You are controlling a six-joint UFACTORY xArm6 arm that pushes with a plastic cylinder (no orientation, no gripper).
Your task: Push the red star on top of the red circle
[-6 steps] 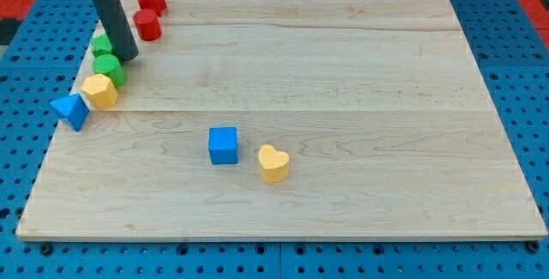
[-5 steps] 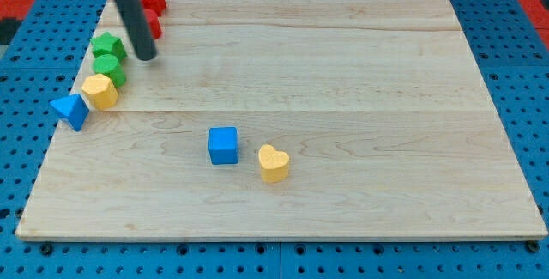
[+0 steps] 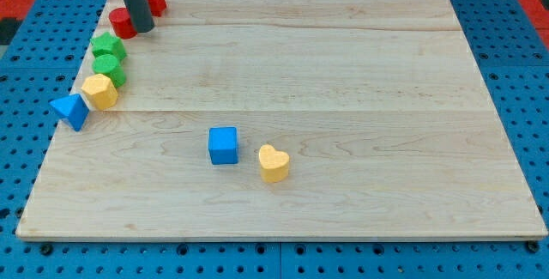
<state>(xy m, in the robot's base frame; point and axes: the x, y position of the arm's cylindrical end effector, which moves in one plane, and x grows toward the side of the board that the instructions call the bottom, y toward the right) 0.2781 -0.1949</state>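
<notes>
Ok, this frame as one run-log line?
my tip: top-left corner, touching red circle | red star: just beyond rod, toward view's top-right | reds not stacked | other blocks untouched

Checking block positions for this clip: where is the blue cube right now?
The blue cube sits on the wooden board, left of centre and toward the view's bottom, close beside the yellow heart block at its lower right, not touching.

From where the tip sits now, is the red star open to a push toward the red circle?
Probably yes, after repositioning. My tip is at the red circle, seemingly touching its right side, with the red star just above and right of the rod. Nothing else crowds the star, but its far side lies near the board edge.
</notes>
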